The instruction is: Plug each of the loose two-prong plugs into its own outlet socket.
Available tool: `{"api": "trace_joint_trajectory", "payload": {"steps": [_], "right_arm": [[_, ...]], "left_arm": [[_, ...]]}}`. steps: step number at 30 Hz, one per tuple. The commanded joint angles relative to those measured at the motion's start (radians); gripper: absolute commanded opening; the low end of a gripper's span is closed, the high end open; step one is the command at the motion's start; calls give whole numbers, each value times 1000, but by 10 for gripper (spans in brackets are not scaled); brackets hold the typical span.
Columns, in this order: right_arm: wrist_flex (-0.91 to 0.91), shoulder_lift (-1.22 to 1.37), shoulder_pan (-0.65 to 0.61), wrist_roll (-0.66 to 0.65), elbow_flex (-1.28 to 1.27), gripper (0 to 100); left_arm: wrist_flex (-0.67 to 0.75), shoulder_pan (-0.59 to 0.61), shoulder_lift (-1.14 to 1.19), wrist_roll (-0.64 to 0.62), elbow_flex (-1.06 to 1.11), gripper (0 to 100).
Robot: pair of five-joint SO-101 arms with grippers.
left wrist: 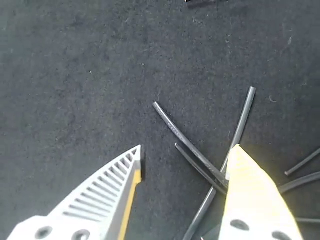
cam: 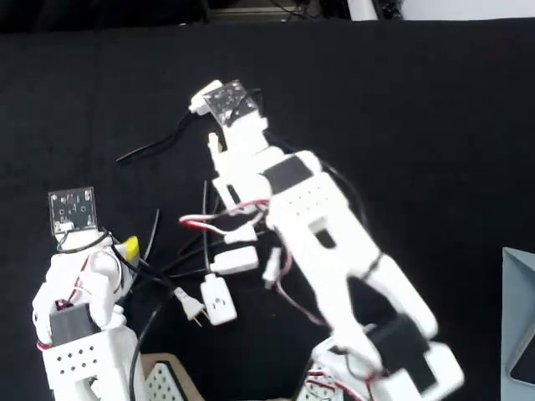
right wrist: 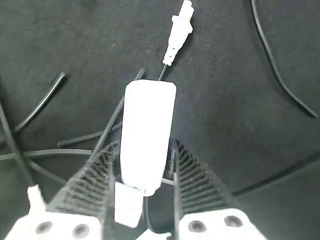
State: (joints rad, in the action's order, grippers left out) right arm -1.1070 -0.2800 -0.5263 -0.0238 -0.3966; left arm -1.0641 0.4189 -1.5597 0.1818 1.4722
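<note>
The right gripper (right wrist: 145, 147) is clenched on a white oblong plastic block (right wrist: 149, 120), judged to be an outlet socket body, with one ribbed dark finger on each long face. The block's long axis runs straight out along the fingers. Beyond its far end, roughly on that axis and apart from it, a small white plug-like piece (right wrist: 180, 22) on a thin wire lies on the black cloth table (right wrist: 240, 75); its prongs cannot be made out. The left gripper (left wrist: 186, 149) is released, holding nothing, above crossed black cords (left wrist: 200, 160). The high view adds a white rectangular block (cam: 234, 261) and a second white block (cam: 219, 301) between the arms. A pale two-prong plug (cam: 194, 307) lies just beside the second, nearer the left arm.
</note>
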Motion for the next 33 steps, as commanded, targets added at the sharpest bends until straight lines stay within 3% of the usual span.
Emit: {"api": "trace_joint_trajectory", "payload": {"steps": [1,6,10,18,23,25,30,33], "right_arm": [[-80,-125,9,-15,53,11],[-157,-159,-41,8,53,11],[-143,-157,-133,210,51,11],[43,-104,-226,430,30,12],[167,62,-241,479,31,21],[187,145,-241,505,38,84],[107,254,-236,578,124,361],[-9,229,-229,575,213,373]], "left_arm": [[-6,4,-9,-6,-4,278],[-6,10,-12,-11,-7,278],[-6,12,-14,-12,-10,278],[2,76,-15,-37,-16,278],[-3,113,-15,-68,-31,278],[-5,110,-15,-68,-31,278],[-5,108,-15,-68,-30,280],[-5,108,-15,-68,-30,280]]}}
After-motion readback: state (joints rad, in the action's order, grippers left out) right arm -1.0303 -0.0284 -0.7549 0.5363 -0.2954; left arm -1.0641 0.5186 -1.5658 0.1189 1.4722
